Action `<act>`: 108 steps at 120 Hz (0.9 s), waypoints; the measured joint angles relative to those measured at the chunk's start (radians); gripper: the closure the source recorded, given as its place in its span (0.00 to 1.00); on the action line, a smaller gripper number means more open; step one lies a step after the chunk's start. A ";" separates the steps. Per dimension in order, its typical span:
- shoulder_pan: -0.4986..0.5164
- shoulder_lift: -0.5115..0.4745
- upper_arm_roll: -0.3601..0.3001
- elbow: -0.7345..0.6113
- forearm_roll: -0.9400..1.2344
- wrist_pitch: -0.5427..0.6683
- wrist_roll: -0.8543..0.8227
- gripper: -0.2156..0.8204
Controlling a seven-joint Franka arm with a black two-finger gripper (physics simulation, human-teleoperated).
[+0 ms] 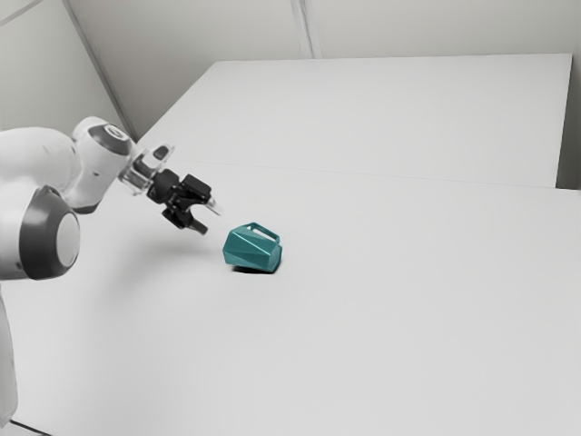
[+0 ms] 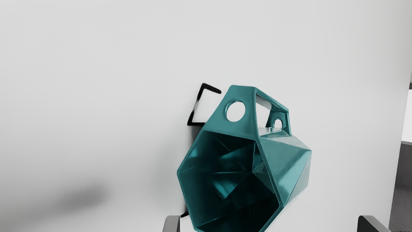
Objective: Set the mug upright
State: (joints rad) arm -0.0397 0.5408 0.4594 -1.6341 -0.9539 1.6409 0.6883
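The pale worktop (image 1: 408, 318) is the biggest thing before me, running well past the task's spot on every side I can see. My arm (image 1: 54, 154) comes in from the exterior view's left and slants down over it. The teal, faceted mug (image 1: 250, 251) is on the worktop, just past my reach toward the exterior view's right, and it is lying on its side. Its long axis runs roughly level, along the worktop rather than up from it, going from my side toward the exterior view's right and a little toward that camera. The open mouth (image 2: 225, 180) faces me, so I look right down into the dark inside; the base points away from me, toward the exterior view's right. The angular handle (image 2: 249, 117) juts out sideways from the body, on the side away from the exterior camera; whether it also tips upward I cannot tell for certain. It runs lengthwise along the mug, from the mouth rim back toward the base end, and its end by the rim has a round hole through it. My fingers (image 1: 198, 227) are spread wide, one higher than the other, with nothing held between them. They are near the mug's mouth end but apart from it.
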 joint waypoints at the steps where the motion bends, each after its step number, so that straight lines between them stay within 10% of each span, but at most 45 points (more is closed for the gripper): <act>1: 0.000 0.001 -0.001 0.000 -0.001 0.001 0.001 0.21; 108: -0.017 -0.051 -0.055 -0.096 -0.027 0.062 0.051 0.21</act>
State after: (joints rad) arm -0.0567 0.4900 0.4039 -1.7298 -0.9810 1.7028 0.7389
